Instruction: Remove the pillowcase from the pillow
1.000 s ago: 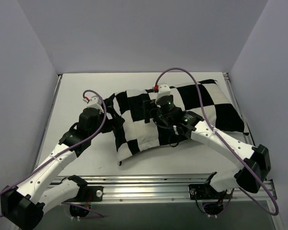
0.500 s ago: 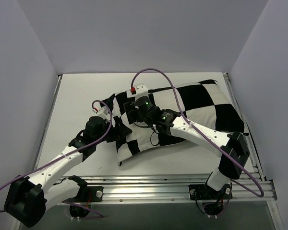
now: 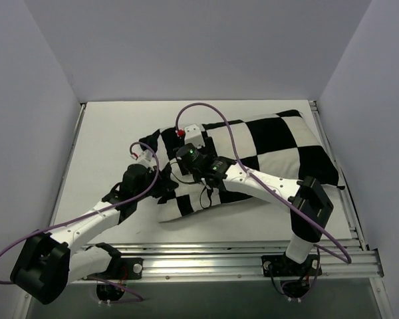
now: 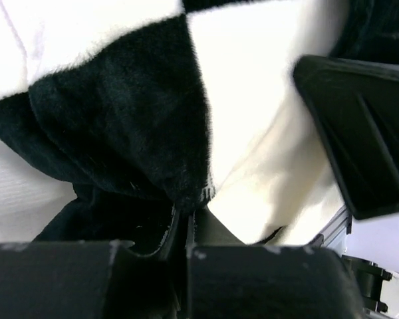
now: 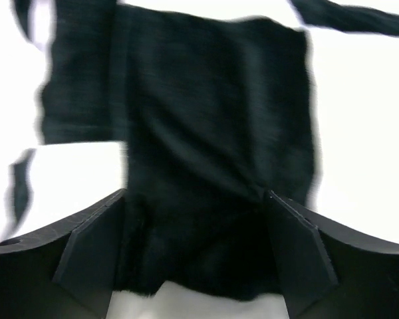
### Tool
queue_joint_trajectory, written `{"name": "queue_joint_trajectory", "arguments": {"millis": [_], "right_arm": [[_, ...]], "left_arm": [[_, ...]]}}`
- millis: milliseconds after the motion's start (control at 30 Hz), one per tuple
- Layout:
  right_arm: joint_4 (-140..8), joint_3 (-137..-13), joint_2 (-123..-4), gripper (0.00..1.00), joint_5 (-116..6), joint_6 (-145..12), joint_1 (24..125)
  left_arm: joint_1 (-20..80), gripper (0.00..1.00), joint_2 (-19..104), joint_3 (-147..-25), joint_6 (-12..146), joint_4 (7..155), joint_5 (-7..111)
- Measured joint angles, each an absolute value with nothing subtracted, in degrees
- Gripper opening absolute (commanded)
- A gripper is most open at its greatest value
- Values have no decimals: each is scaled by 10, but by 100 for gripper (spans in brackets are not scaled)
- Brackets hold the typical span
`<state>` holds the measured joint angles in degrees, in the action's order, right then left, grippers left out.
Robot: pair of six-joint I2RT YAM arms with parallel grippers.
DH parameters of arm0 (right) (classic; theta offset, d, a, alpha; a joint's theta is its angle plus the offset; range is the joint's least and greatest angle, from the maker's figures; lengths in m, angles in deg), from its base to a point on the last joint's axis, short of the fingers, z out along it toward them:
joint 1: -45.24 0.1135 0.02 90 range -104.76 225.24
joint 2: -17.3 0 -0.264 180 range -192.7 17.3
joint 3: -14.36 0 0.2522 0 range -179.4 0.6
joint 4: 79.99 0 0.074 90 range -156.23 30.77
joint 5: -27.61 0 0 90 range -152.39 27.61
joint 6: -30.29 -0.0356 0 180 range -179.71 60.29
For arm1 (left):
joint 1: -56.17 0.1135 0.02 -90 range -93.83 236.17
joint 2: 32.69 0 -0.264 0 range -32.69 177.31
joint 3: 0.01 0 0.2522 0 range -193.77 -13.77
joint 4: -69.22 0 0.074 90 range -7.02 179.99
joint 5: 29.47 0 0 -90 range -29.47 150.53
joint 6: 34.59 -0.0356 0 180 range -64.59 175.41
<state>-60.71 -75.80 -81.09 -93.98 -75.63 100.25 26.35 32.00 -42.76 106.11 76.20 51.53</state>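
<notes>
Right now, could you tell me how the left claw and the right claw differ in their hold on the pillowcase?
The left claw is shut, pinching a fold at the pillowcase edge. The right claw is open, its fingers spread either side of a black square. In the top view the left claw sits on the near side, and the right claw is just beyond it. Both are at the pillowcase's left end.

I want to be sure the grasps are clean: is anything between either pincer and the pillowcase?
Nothing visible. The left pincer is shut directly on a fold of the pillowcase. The right pincer is open, with black pillowcase fabric filling the gap, though that view is blurred.
</notes>
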Motion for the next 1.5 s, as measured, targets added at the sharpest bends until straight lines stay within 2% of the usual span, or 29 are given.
{"name": "queue_joint_trajectory", "arguments": {"millis": [200, 400, 567, 667, 700, 733, 833, 867, 900, 967, 1167, 1333, 1400, 1500], "right_arm": [[-596, -693, -753, 57, -981, -781, 978], [-590, -624, -674, 41, -966, -802, 900], [-599, -586, -639, 14, -904, -821, 862], [-632, -565, -633, 0, -849, -829, 860], [-643, -558, -633, 0, -833, -833, 858], [-656, -551, -633, 0, -819, -837, 856], [-688, -537, -634, 0, -790, -845, 849], [-697, -534, -634, 0, -782, -848, 848], [-704, -531, -634, 0, -776, -852, 846], [-717, -527, -634, 0, -764, -857, 842], [-752, -517, -642, 0, -742, -869, 841], [-771, -515, -647, 0, -728, -876, 840], [-778, -514, -649, 0, -725, -878, 840], [-785, -511, -649, 0, -723, -880, 840]], "left_arm": [[272, 2, 311, -422, 1067, 762, 519], [297, 2, 277, -423, 1065, 782, 515], [316, 2, 266, -443, 1047, 826, 512], [325, 2, 271, -465, 1025, 856, 516], [327, 2, 276, -474, 1015, 866, 516], [330, 7, 284, -486, 1005, 877, 516], [333, 48, 302, -520, 973, 909, 516], [332, 70, 303, -532, 962, 922, 518], [328, 79, 303, -546, 951, 936, 524], [306, 90, 303, -584, 935, 958, 550], [159, 90, 320, -729, 886, 1009, 666], [111, 89, 402, -801, 866, 1015, 755], [94, 86, 450, -819, 860, 1020, 790], [81, 76, 515, -832, 853, 1038, 834]]}}
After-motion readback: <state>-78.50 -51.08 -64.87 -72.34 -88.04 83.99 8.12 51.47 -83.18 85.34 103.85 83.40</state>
